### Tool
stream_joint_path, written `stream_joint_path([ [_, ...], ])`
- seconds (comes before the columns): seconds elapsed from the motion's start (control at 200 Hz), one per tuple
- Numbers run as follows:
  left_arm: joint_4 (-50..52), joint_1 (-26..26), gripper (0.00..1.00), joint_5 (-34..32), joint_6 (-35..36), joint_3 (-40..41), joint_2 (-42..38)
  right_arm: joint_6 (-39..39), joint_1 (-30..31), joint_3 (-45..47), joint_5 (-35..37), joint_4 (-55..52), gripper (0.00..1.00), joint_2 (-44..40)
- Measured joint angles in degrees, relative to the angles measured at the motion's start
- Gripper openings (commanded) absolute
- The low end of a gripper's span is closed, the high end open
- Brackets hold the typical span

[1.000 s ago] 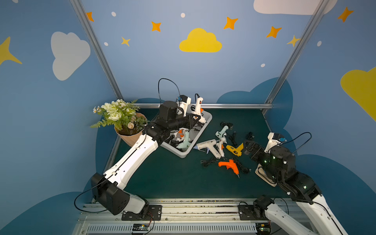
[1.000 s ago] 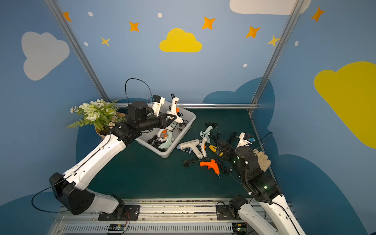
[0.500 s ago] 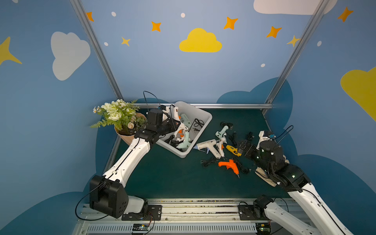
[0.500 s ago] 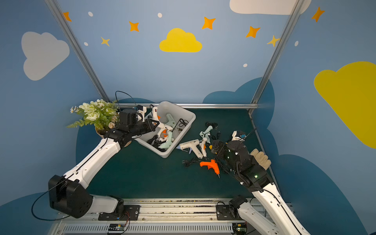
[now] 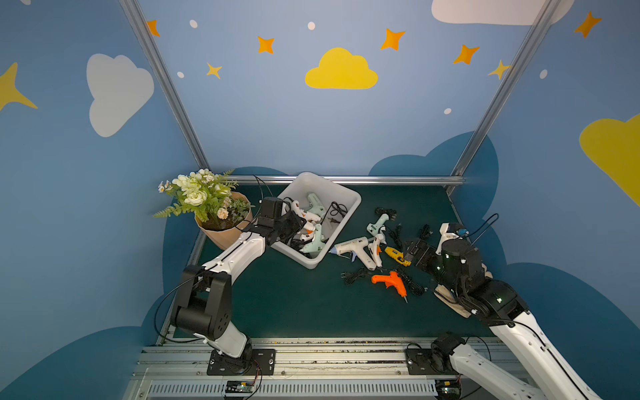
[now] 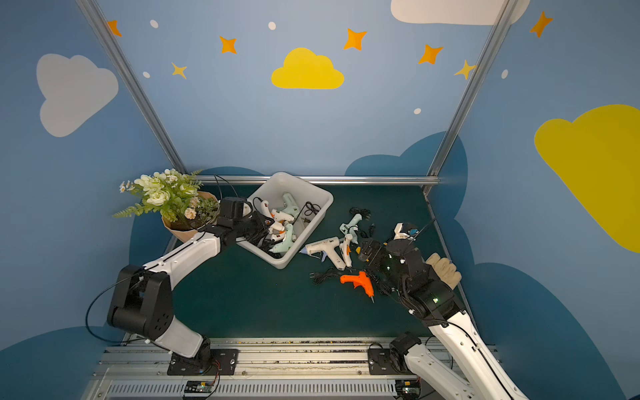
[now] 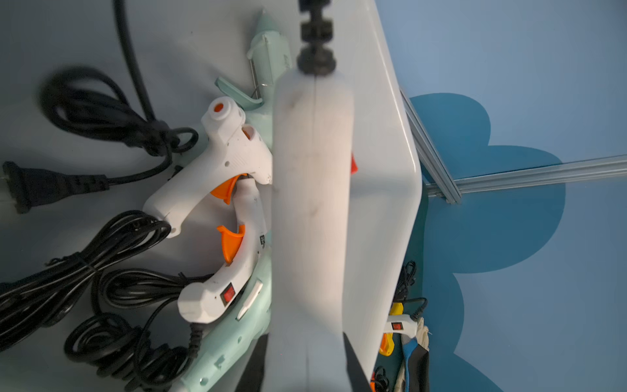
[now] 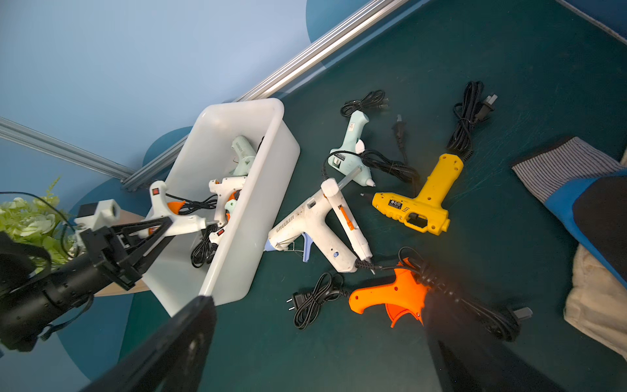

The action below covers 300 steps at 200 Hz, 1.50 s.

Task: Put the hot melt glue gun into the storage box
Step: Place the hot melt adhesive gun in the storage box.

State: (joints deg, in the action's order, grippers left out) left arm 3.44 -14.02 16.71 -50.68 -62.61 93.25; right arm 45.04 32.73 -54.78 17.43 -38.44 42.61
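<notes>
The left gripper (image 8: 162,226) clamps a white glue gun (image 8: 185,222) over the storage box (image 8: 261,190). The right gripper (image 5: 417,252) hangs wide open above the tabletop (image 5: 294,304).

glue gun (image 8: 190,224) — white, orange trigger, red switch on the grip, clamped in the left gripper (image 8: 166,224), nozzle pointing over the box's interior | storage box (image 5: 350,202) — white tub, upright, directly ahead of that gripper, white and mint guns (image 5: 313,207) piled inside | loose glue guns (image 8: 315,224) lie below the spread right gripper (image 5: 414,250)
</notes>
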Motion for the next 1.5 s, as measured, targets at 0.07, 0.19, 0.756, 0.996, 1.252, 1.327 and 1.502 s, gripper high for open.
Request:
stream_joint_path([
  [0.07,-0.96,0.02,0.03,0.37,-1.25,0.00,2.38,0.00,0.00,0.00,0.02,0.00,0.98,-0.09],
  [0.19,-2.45,0.02,0.04,0.50,-2.78,0.26,4.63,0.02,0.00,0.11,0.07,0.00,0.98,-0.44],
  [0.756,-7.04,0.02,0.48,-3.43,-4.85,3.50,4.52,0.17,0.00,0.48,0.13,0.00,0.98,-0.79],
  [0.996,-1.81,0.15,0.60,-8.15,-3.28,4.79,-1.46,0.39,0.00,0.48,0.44,0.00,0.98,-0.68],
  [1.252,2.89,0.15,0.65,-12.50,-0.72,4.63,-9.62,1.01,0.00,0.48,0.55,-0.04,0.98,0.31],
  [1.327,4.24,0.15,0.66,-13.55,0.11,4.63,-12.00,1.01,0.00,0.48,0.59,-0.13,0.98,0.55],
  [1.502,6.62,0.15,0.87,-15.41,1.79,4.63,-18.21,0.96,-0.07,0.46,0.57,-0.72,0.97,1.84],
])
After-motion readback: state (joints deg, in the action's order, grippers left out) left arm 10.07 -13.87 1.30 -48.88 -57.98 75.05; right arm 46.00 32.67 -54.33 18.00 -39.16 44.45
